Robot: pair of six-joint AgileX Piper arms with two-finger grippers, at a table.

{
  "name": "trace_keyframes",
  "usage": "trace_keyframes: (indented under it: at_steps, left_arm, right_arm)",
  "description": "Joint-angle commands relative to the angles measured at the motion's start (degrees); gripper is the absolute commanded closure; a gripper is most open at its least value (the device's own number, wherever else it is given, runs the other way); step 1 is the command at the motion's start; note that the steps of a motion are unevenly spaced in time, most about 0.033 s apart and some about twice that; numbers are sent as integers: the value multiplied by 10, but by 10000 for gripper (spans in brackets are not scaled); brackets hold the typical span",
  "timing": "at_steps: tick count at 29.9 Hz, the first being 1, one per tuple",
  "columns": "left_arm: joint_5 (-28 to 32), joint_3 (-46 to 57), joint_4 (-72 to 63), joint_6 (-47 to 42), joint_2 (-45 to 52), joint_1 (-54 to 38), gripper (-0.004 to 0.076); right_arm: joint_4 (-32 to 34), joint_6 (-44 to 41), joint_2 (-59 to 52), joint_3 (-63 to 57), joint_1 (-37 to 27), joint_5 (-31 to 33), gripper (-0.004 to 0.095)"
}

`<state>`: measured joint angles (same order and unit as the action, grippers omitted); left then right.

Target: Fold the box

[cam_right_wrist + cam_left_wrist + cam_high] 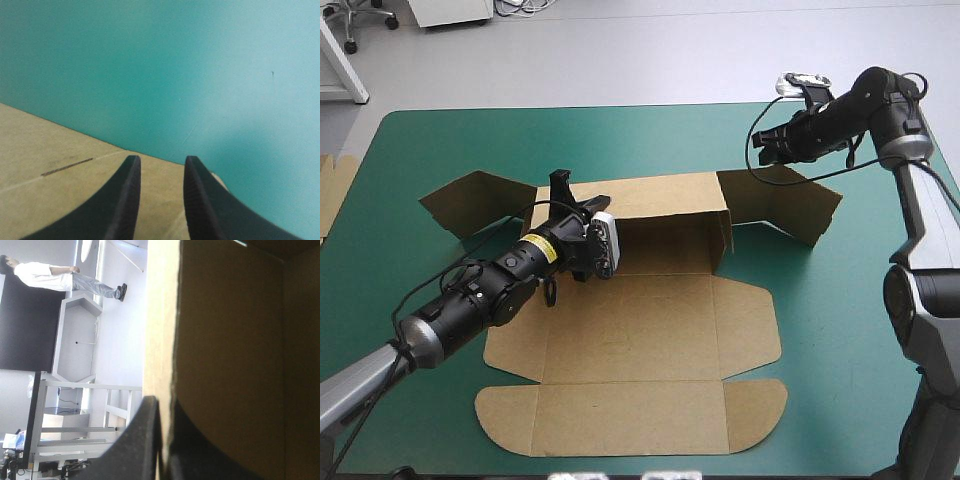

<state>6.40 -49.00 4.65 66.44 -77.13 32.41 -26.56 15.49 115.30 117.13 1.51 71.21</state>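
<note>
The brown box (pixel 640 340) lies in the middle of the teal-green cover (pixel 620 140), its back wall (pixel 660 205) standing upright. My left gripper (pixel 560 185) sits at that wall's left end, shut on its top edge. In the left wrist view, the board (pixel 230 365) runs between the two black fingers (pixel 135 450), one on each side. My right gripper (pixel 760 150) hovers at the far right, over the inner end of the right flap (pixel 785 205). In the right wrist view, its fingers (pixel 125 200) stand slightly apart above the board (pixel 50 200), holding nothing.
A left flap (pixel 470 205) is spread out beyond the raised wall. The lid panel with rounded tabs (pixel 630 415) lies flat toward the table's near edge. More brown board (pixel 332 190) shows at the table's left edge.
</note>
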Motion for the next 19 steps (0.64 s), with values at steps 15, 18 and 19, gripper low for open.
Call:
trace_keyframes:
  at_steps: [15,18,19]
  left_arm:
    - [29,-9,-14,14,1,7,734]
    - [48,-9,-14,30,-3,7,734]
    - [51,-9,-14,30,-6,7,734]
  right_arm:
    - [-43,42,-105,-82,0,1,629]
    - [-39,34,-108,-82,-4,1,629]
    - [-32,33,-110,-82,-4,1,630]
